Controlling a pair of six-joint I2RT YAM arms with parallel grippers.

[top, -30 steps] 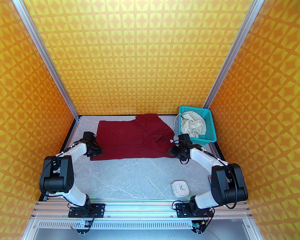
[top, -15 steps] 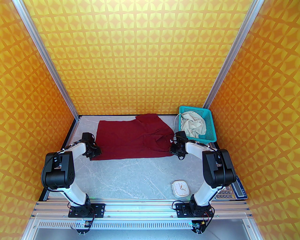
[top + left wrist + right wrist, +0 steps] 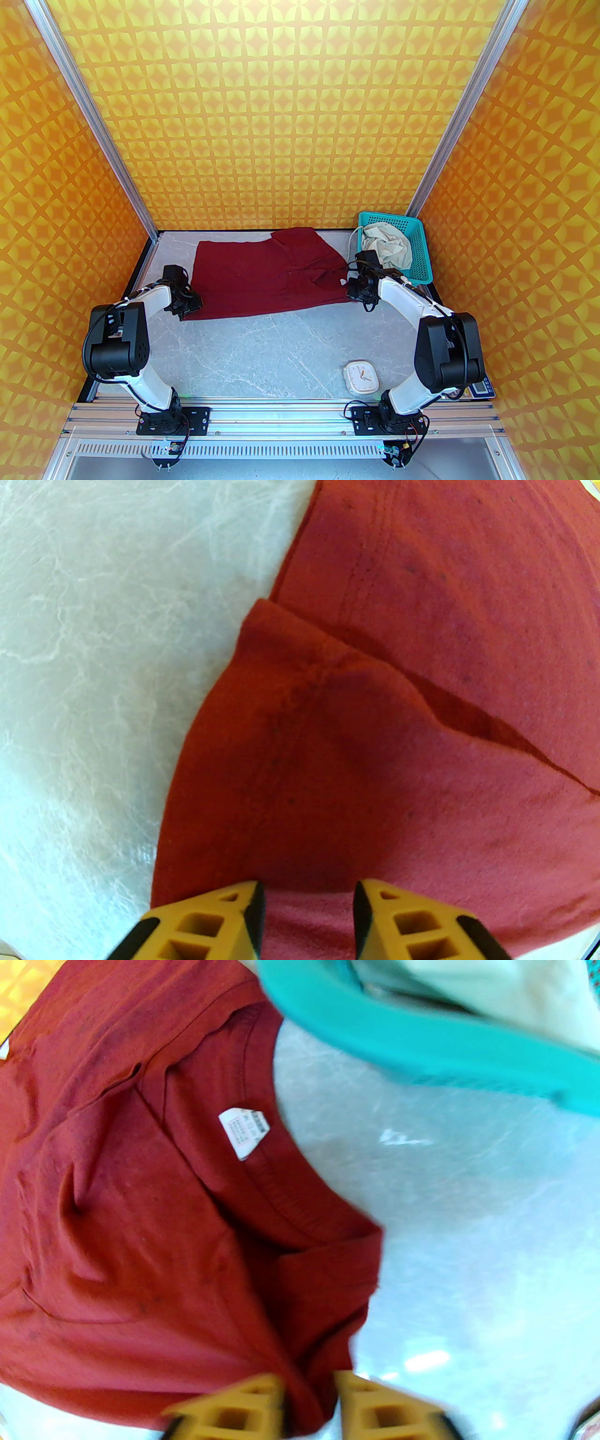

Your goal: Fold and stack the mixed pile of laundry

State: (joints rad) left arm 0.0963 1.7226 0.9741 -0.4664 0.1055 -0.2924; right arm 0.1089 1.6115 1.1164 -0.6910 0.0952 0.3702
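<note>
A maroon shirt (image 3: 262, 276) is seen spread mostly flat across the far half of a grey marbled table (image 3: 281, 347), with its right part rumpled and folded over. A white label (image 3: 243, 1131) is shown inside the collar. The shirt's near left corner is beneath the open yellow fingers of the left gripper (image 3: 307, 902), and the cloth is lying unpinched below them. The near right edge, below the collar, is gathered and gripped by the right gripper (image 3: 309, 1396), though that view is blurred. Cream shorts (image 3: 386, 248) are heaped in a teal basket (image 3: 419, 262) at the table's far right corner, just beside the shirt. A white clock (image 3: 360, 377) is laid on the near right of the table.
</note>
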